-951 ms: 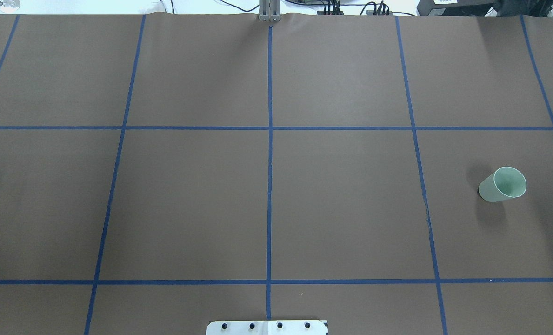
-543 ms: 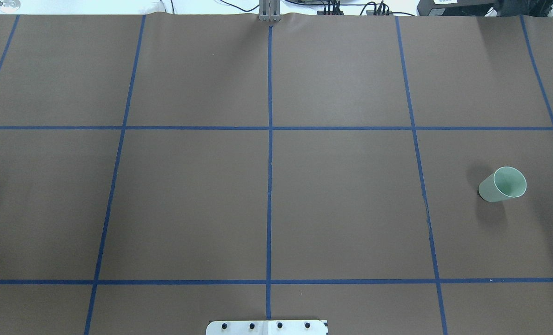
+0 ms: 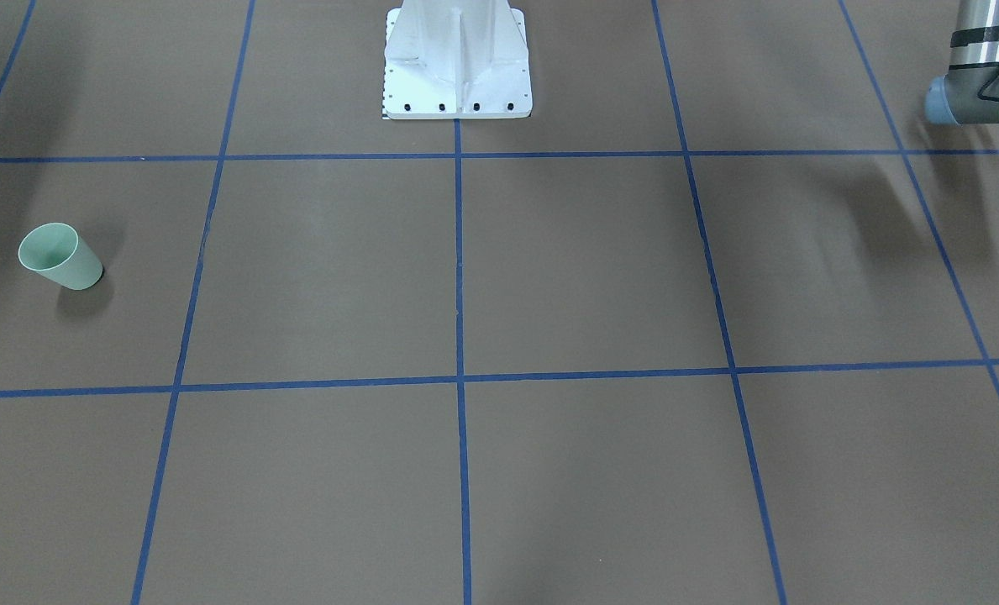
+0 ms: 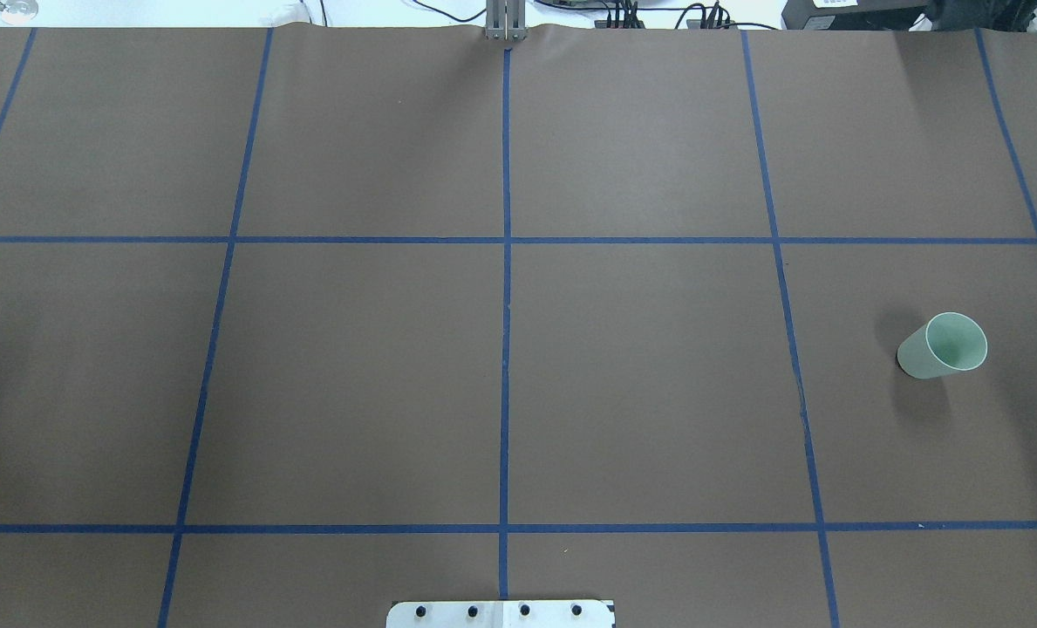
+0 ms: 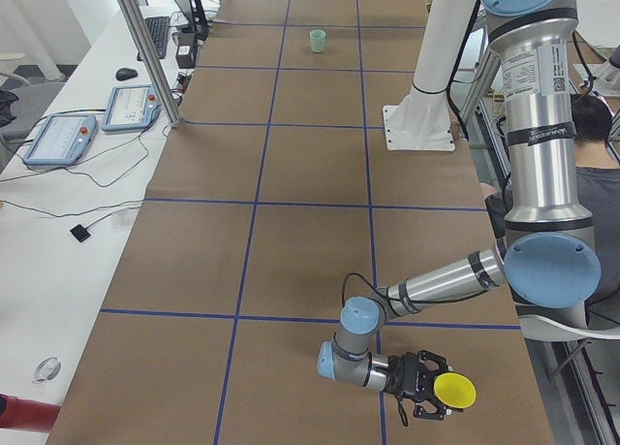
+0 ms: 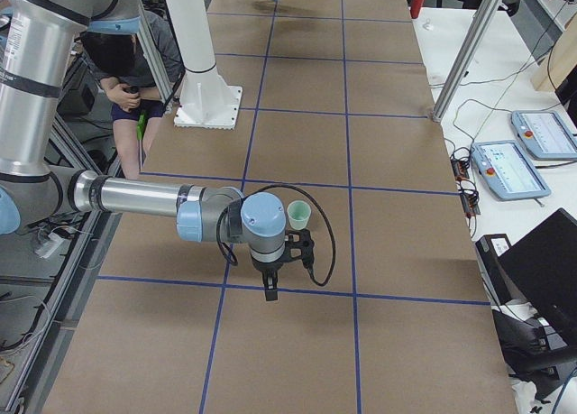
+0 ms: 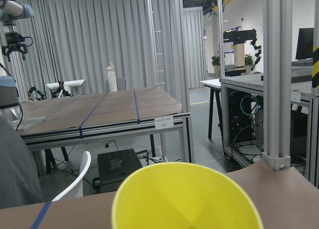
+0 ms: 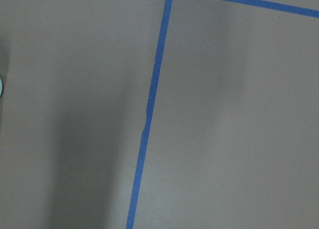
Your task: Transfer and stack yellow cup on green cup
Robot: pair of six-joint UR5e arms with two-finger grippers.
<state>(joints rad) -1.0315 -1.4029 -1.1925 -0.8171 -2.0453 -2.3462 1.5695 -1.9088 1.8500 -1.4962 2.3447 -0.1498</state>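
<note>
The green cup (image 4: 942,345) stands upright on the brown table at the overhead view's right; it also shows in the front-facing view (image 3: 60,256) and the exterior right view (image 6: 298,215). The yellow cup (image 5: 453,391) is held sideways in the left gripper (image 5: 418,398), above the table's left end, mouth turned away from the wrist. Its rim fills the bottom of the left wrist view (image 7: 187,199). That gripper is shut on the cup. The right gripper (image 6: 270,286) points down beside the green cup, apart from it; it is open.
The robot's white base plate (image 4: 501,614) sits at the table's near edge. Blue tape lines (image 4: 506,288) divide the brown table. The left arm's wrist (image 3: 970,84) shows at the front-facing view's top right. A seated person (image 5: 591,125) is behind the robot.
</note>
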